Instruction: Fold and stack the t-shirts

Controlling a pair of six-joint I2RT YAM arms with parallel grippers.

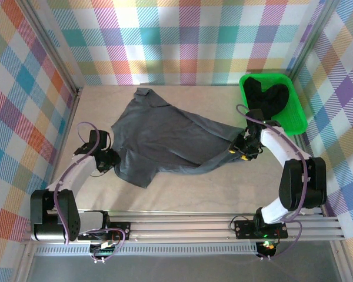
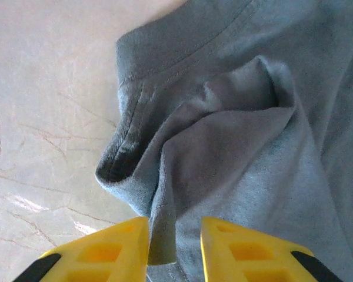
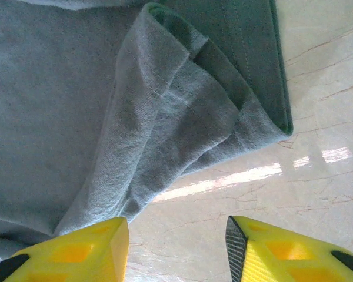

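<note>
A slate grey t-shirt lies crumpled and spread across the middle of the table. At its left hem, my left gripper has its yellow fingers on either side of a raised fold of grey cloth. The fold touches the left finger, with a gap to the right one. My right gripper is at the shirt's right end and open. Bare table lies between its fingers, and the shirt's folded edge sits just ahead beside the left finger. Black t-shirts are bundled in the green tray.
The bright green plastic tray stands at the back right, close behind my right arm. Checked walls enclose the table on the left, back and right. Bare tabletop runs along the near side of the shirt.
</note>
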